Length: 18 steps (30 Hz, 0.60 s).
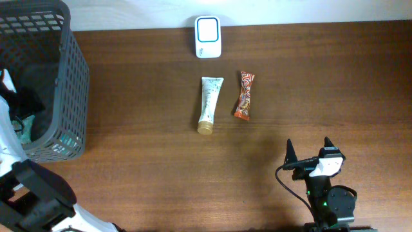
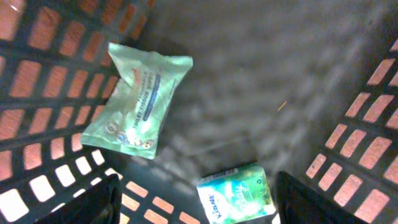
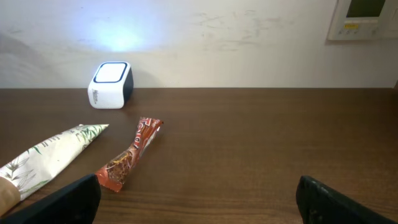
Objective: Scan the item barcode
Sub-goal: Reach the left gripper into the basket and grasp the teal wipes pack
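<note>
Picking stage, judged: left claw (image 2: 202, 198) wide over tissue pack (image 2: 236, 199) in basket (image 1: 72, 77); next needs centring, then closure. Right claw (image 3: 199, 202) wide, parked.

Three items on a brown bench (image 3: 261, 143)
White scanner (image 3: 111, 76) sits near the middle by the wall (image 3: 236, 37); red snack bar (image 3: 130, 154) lies nearer, with a leaf-printed tube (image 3: 53, 155) just left of it.
</note>
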Motion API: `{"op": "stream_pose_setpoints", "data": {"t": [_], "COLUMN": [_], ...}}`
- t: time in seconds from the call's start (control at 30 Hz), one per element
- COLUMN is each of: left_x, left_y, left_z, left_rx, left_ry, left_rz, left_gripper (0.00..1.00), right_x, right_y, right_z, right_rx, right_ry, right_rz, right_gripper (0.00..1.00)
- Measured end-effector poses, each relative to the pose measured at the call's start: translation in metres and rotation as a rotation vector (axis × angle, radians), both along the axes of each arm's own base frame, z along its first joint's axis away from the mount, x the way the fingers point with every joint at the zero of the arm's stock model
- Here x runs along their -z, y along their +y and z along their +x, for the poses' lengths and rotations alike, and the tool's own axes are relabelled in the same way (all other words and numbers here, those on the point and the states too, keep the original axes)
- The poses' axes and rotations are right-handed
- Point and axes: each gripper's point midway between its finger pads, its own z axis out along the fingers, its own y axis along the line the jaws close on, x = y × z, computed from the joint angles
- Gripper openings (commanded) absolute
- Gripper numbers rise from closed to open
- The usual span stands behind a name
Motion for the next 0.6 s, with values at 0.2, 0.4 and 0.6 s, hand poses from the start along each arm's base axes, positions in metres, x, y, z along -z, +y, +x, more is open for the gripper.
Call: {"op": "stream_pose_setpoints", "data": {"t": [0.2, 0.4, 0.6], "left_x": [0.028, 0.038, 0.046], "left_y": [-0.01, 0.008, 0.028], "left_z": [-0.014, -0.012, -0.019], "left_rx": [-0.006, -0.03, -0.047], "left_ry": [0.11, 0.146, 0.222], "left_rz": [-0.08, -0.01, 0.087], "left_gripper": [0.99, 0.99, 0.96], "right_x": [0.0, 0.0, 0.0], "right_y": [0.0, 0.0, 0.0], "right_z": [0.0, 0.0, 0.0], "right_rx": [0.0, 0.0, 0.0], "right_ry": [0.0, 0.0, 0.0], "right_rz": [0.0, 0.0, 0.0], "right_gripper": [0.99, 0.99, 0.99]}}
